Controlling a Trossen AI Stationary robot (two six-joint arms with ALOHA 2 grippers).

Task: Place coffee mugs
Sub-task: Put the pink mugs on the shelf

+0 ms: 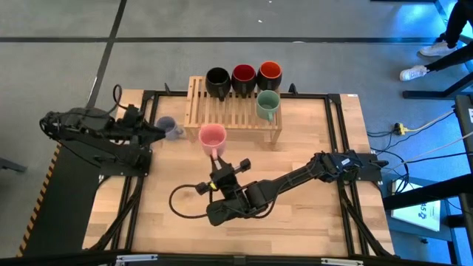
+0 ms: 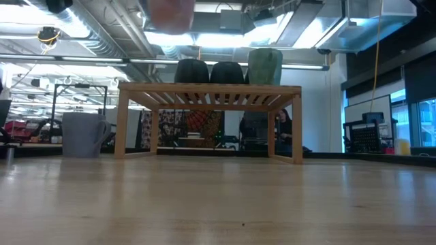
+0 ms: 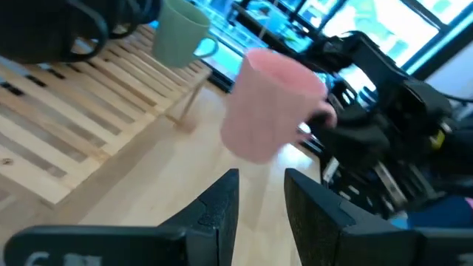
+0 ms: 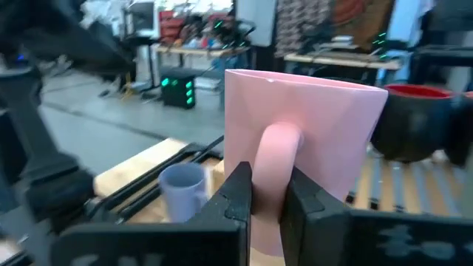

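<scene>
On the slatted rack [image 1: 222,111] stand the black mug [image 1: 217,80], the red-inside mug [image 1: 243,77], the orange-red-inside mug [image 1: 269,73] and the green mug [image 1: 267,105]. My right gripper [image 4: 267,199] is shut on the pink mug [image 1: 213,137], which it holds in the air just before the rack's near edge. The lavender mug [image 1: 169,128] stands on the table left of the rack. My left gripper [image 3: 260,199] is open. It hovers beside the lavender mug [image 2: 85,134] and touches nothing. My right gripper pinches the pink mug's handle [image 4: 277,151] between its two fingers. The fingers come from the table's near side, about level, one on each side of the loop. The mug is upright, mouth up, and lifted clear of the table, its bottom [image 2: 170,15] above rack height.
The rack fills the far middle of the table. A cable loop [image 1: 181,199] hangs in the air from my right arm's wrist. Bare wood lies near and right of the rack. A person's feet [image 1: 421,63] show beyond the table.
</scene>
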